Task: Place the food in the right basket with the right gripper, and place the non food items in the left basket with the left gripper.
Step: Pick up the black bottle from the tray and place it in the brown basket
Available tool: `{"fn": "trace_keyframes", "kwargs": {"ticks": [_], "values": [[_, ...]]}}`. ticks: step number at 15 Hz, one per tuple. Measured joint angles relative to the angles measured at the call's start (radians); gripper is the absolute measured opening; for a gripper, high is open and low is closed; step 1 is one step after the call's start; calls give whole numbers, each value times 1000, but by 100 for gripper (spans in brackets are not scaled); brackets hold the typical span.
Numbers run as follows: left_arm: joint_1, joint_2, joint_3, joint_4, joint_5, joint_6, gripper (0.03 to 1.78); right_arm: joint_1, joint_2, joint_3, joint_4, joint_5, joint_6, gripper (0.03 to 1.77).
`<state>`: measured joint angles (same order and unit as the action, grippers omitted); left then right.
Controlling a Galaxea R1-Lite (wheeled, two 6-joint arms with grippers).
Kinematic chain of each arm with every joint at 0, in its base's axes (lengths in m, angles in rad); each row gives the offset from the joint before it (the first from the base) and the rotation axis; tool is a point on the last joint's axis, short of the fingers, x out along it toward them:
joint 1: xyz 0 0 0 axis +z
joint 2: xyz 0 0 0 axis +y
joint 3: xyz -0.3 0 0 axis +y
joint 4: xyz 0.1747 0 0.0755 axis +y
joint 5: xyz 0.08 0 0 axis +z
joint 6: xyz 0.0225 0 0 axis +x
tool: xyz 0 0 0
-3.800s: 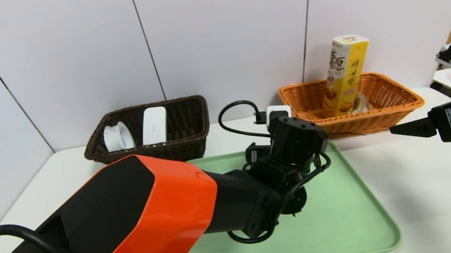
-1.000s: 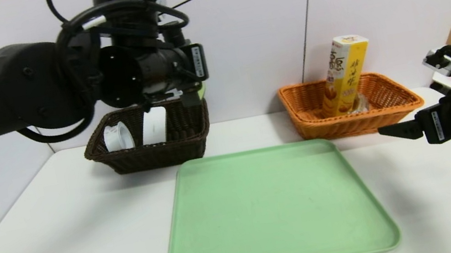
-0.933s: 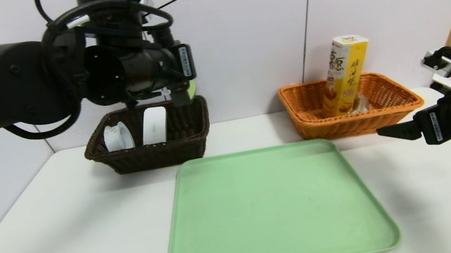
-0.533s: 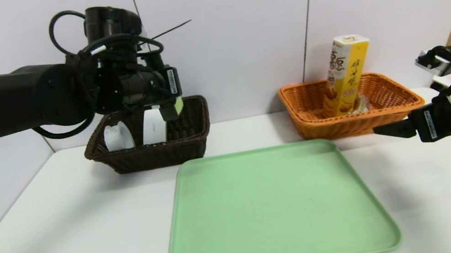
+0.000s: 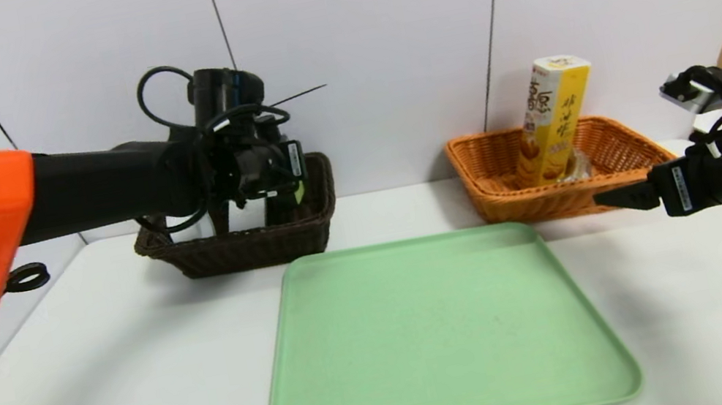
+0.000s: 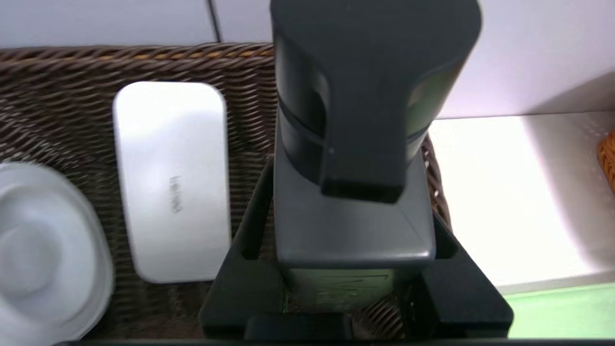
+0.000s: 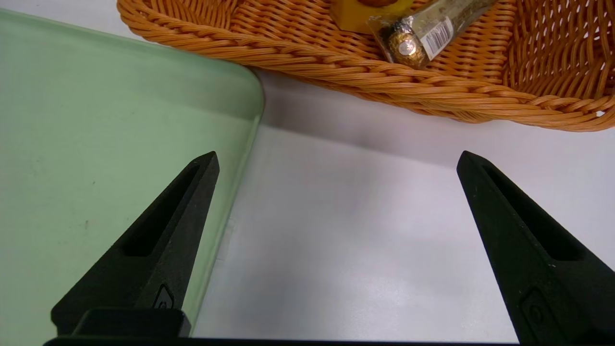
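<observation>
Left wrist view: the left gripper [image 6: 336, 288] clenches a slim black pump bottle [image 6: 355, 120] over the dark woven left basket [image 6: 57, 96].

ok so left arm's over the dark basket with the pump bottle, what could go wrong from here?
1. The black pump bottle sits close to the dark basket's right wall; released there it might catch the rim and tip out.
2. It could land on the white case beside it.
3. The left gripper might snag the weave when pulling back.

Woven wicker baskets [image 5: 243, 249]; matt tray [image 5: 440, 337]
</observation>
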<state>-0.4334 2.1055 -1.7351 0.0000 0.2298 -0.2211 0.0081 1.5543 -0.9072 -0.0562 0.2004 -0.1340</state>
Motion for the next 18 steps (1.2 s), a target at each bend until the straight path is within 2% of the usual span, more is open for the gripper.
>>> {"fn": "trace_keyframes", "kwargs": {"ticks": [6,8,11,15,18], "values": [[1,72,-34,-6,4,2,61,-6,2,-3,0,1,0,171],[4,82,-35,-11,5,1,88,-9,3,-2,1,4,1,171],[3,87,-35,-10,6,1,114,-11,3,1,0,7,0,171],[7,50,-51,6,10,2,137,-11,3,3,-4,8,1,171],[7,-64,-104,100,11,32,147,-21,-6,-24,14,1,1,171]]}}
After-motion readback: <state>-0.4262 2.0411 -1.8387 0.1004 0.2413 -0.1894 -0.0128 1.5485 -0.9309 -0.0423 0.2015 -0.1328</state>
